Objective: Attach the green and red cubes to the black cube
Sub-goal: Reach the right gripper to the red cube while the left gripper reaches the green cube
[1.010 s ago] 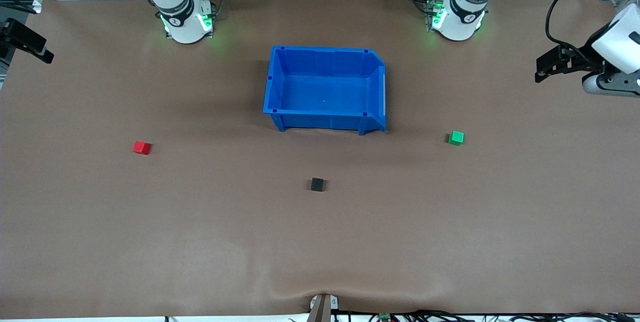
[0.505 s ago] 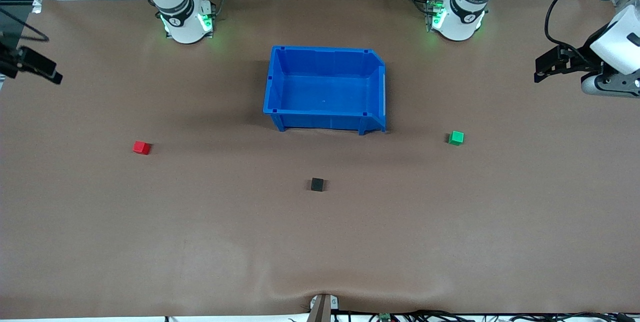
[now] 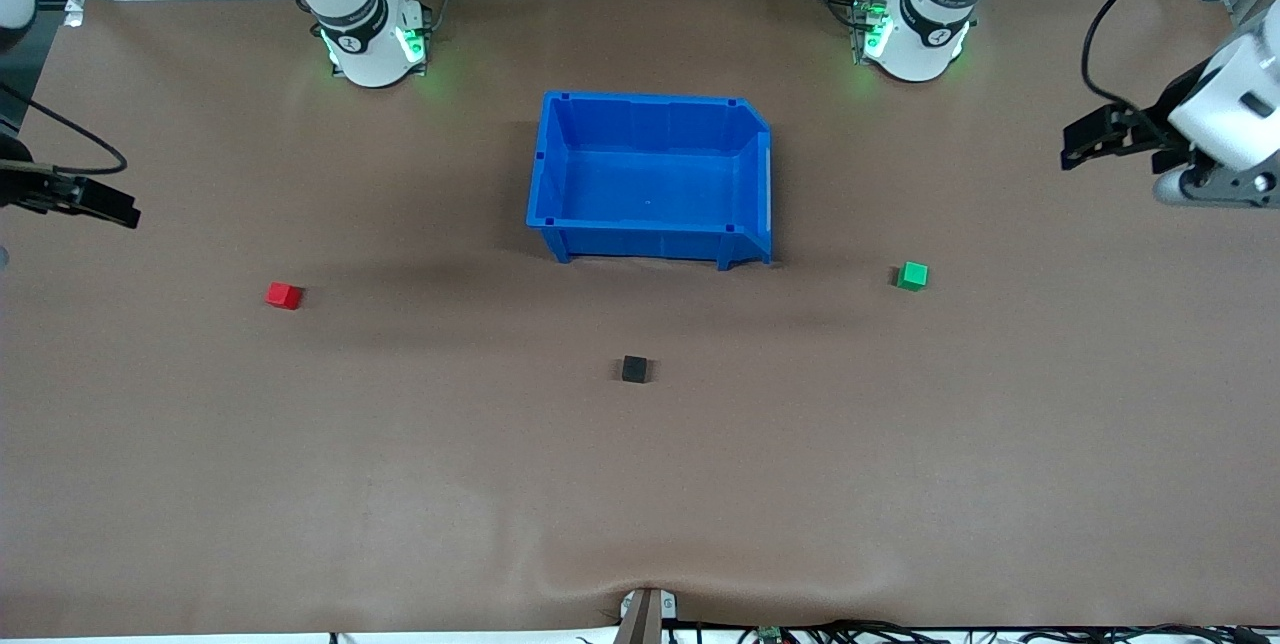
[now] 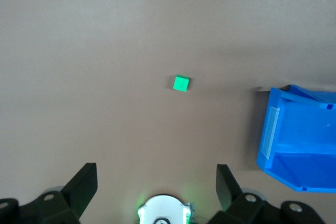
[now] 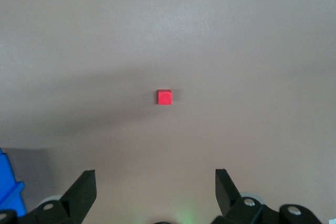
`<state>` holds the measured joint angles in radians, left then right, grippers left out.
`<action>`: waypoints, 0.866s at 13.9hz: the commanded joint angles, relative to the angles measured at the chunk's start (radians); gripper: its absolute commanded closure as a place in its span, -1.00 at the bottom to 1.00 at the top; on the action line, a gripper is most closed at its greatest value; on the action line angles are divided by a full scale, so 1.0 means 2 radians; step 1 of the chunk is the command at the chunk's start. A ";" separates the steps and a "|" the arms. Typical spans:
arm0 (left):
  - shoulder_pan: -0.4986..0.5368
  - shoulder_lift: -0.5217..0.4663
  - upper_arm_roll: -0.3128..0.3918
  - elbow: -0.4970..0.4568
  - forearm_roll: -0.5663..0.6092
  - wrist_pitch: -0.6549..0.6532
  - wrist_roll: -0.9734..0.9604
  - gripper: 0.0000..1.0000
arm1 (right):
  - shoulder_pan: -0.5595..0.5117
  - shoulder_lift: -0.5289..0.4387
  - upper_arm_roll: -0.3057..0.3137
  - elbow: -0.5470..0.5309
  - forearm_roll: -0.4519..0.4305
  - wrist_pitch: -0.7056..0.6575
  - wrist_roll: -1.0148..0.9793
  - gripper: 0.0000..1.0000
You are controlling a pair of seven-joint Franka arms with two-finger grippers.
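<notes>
Green cube (image 4: 181, 83) on table, near blue bin (image 4: 299, 140)

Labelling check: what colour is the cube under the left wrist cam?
Bright green: the green cube, clearest in the left wrist view.

Red cube (image 3: 284, 296), black cube (image 3: 634, 369) and green cube (image 3: 912, 276) lie apart, flat on table.
</notes>
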<state>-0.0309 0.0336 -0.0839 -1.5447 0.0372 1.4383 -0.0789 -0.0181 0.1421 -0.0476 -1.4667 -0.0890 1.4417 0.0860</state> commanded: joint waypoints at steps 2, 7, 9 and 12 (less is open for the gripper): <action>-0.001 0.009 -0.004 -0.018 0.001 0.010 -0.019 -1.00 | -0.006 0.055 0.008 0.005 -0.008 -0.005 0.010 -1.00; 0.001 0.022 -0.004 -0.013 0.003 0.026 -0.016 -1.00 | -0.019 0.173 -0.010 0.005 -0.008 0.009 0.010 -1.00; 0.004 0.022 -0.004 -0.015 0.003 0.030 -0.011 -1.00 | -0.024 0.202 -0.011 0.003 -0.007 0.020 0.011 -1.00; -0.001 0.040 -0.004 -0.025 0.004 0.029 -0.013 -1.00 | -0.036 0.246 -0.018 -0.001 0.040 0.038 0.012 -1.00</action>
<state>-0.0289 0.0896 -0.0880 -1.5820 0.0373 1.4903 -0.1028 -0.0649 0.5914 -0.0839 -1.4871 -0.0682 1.5064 0.0999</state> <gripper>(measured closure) 0.000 0.000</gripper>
